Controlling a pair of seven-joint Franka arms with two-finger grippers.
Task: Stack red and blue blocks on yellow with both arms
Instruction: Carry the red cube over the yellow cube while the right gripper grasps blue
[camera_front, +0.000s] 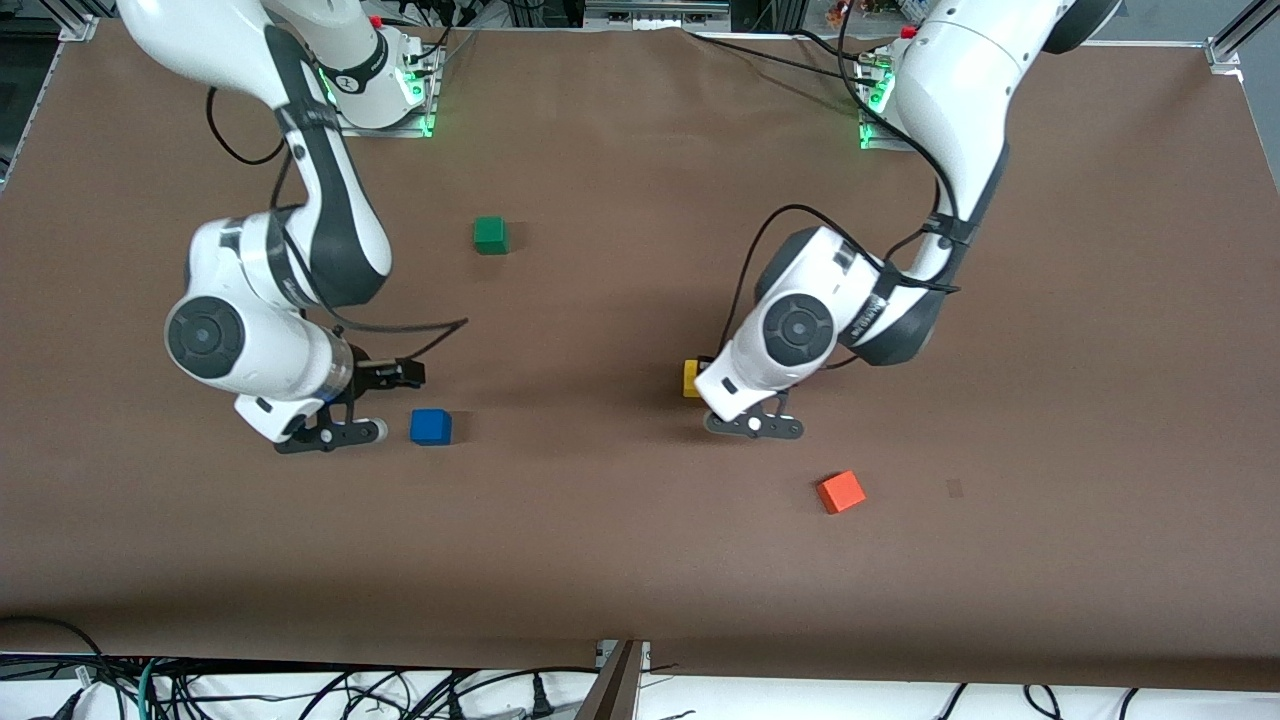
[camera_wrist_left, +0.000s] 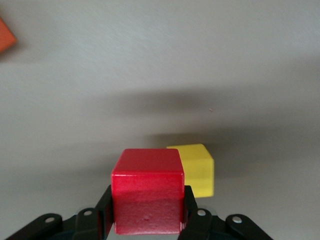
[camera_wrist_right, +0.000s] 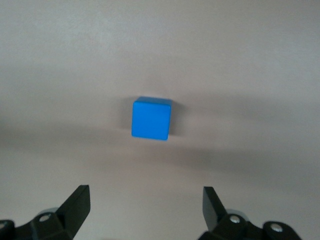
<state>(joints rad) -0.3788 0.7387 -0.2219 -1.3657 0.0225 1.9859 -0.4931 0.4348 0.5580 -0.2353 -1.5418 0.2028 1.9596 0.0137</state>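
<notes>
The left gripper (camera_wrist_left: 147, 220) is shut on the deep red cube (camera_wrist_left: 147, 192) and holds it well above the table, close beside the yellow cube (camera_wrist_left: 197, 170). In the front view the left gripper (camera_front: 735, 405) sits under its white wrist. The red cube is hidden there, and only a corner of the yellow cube (camera_front: 691, 378) shows. The right gripper (camera_wrist_right: 146, 205) is open and empty, a short way from the blue cube (camera_wrist_right: 151, 118). In the front view the right gripper (camera_front: 390, 378) hangs high beside the blue cube (camera_front: 431, 427), toward the right arm's end.
A green cube (camera_front: 490, 235) lies mid-table, nearer the robots' bases. An orange cube (camera_front: 841, 492) lies nearer the front camera than the left gripper; its corner shows in the left wrist view (camera_wrist_left: 6, 36). Brown table surface (camera_front: 620, 560) surrounds them.
</notes>
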